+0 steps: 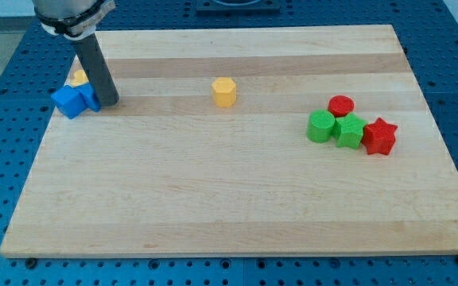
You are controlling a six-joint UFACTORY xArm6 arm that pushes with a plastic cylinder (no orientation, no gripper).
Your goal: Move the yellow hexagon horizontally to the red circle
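The yellow hexagon (224, 91) stands on the wooden board (213, 199), a little above the middle. The red circle (341, 105) lies far to its right, at nearly the same height in the view, touching the top of a cluster of blocks. My tip (109, 102) is at the view's left, far from the hexagon, right beside a blue block (91, 97).
At the left, a blue block (69, 102) and another blue one sit by the rod, with a yellow block (79, 77) partly hidden behind it. At the right, a green circle (320, 126), a green block (350, 131) and a red star (379, 136) cluster below the red circle.
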